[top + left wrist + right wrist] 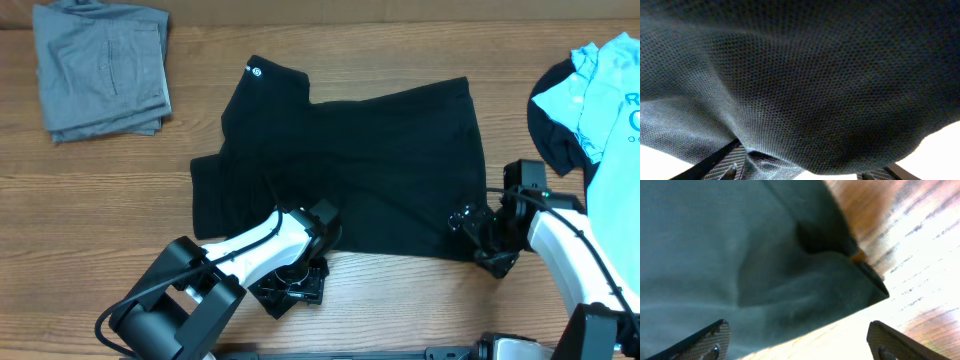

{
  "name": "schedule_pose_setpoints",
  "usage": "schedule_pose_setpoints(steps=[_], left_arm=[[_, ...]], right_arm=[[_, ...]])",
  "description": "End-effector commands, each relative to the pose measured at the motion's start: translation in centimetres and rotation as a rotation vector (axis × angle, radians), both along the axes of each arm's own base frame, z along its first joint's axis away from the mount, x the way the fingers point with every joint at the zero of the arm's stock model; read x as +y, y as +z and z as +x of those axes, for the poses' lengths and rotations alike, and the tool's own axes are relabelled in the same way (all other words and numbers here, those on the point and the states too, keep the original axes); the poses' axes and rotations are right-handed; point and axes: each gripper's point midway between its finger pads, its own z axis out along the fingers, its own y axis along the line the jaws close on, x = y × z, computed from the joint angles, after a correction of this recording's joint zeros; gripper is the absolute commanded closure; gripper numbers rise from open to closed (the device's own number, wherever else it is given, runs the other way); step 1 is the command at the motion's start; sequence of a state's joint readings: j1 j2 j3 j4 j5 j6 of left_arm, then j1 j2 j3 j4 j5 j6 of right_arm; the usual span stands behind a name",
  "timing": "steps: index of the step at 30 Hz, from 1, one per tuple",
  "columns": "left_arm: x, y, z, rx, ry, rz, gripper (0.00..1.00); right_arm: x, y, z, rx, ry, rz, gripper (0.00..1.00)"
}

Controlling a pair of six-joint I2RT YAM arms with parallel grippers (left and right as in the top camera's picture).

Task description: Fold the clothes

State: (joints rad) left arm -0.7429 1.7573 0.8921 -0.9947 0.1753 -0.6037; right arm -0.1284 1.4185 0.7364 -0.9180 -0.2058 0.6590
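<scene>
At the surface's [100,220] centre, the black shirt [370,170] is spread flat, its near hem straddled by left jaws at 7 o'clock and right jaws at 4 o'clock, both wide apart, nothing clamped

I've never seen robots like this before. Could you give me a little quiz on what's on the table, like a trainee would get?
1. True or false: the grey trousers lie on top of the black shirt.
2. Where is the light blue T-shirt? A) at the far left B) at the far right C) under the trousers
3. In one word: the left gripper and the right gripper both stand at which edge of the shirt, near or far, as seen from the robot?

Key: 1 false, they lie apart; 2 B; 3 near.
</scene>
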Motion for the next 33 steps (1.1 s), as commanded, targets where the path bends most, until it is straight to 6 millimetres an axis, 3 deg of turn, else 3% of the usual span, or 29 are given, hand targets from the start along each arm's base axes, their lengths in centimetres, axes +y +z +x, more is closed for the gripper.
schedule_pose_setpoints(steps=[1, 9, 15, 21, 26, 29, 31, 32, 33], left_arm=[[1.6, -2.0, -0.7, 0.02, -0.016, 0.076, 0.26], [1.6, -2.0, -0.7, 0.019, -0.016, 0.076, 0.25], [1.5, -2.0, -0.7, 0.018, -0.016, 0.075, 0.25], [1.5, -2.0, -0.7, 0.019, -0.016, 0.075, 0.25], [1.6, -2.0, -0.7, 0.02, -0.016, 0.076, 0.3], [1.6, -1.9, -1.0, 0.035, -0.021, 0.075, 0.41], [1.5, -1.8, -1.3, 0.055, -0.021, 0.063, 0.69], [1.4, -1.7, -1.6, 0.068, -0.016, 0.058, 0.9], [1.4, -1.6, -1.7, 0.074, -0.015, 0.059, 0.96]], right_arm=[[-0.2, -1.0, -0.7, 0.031, -0.108, -0.007, 0.1], [-1.7, -1.6, -0.8, 0.029, -0.187, -0.018, 0.13], [-1.5, -2.2, -1.4, 0.043, -0.188, -0.017, 0.17], [-1.4, -3.4, -2.2, 0.04, -0.189, -0.016, 0.31], [-1.3, -3.5, -2.1, 0.035, -0.196, -0.013, 0.54], [-1.3, -3.5, -2.2, 0.038, -0.196, -0.013, 0.75], [-1.3, -3.5, -2.2, 0.041, -0.207, -0.013, 0.95], [-1.3, -3.5, -2.2, 0.043, -0.212, -0.012, 0.96], [-1.3, -3.5, -2.2, 0.046, -0.215, -0.011, 0.96]])
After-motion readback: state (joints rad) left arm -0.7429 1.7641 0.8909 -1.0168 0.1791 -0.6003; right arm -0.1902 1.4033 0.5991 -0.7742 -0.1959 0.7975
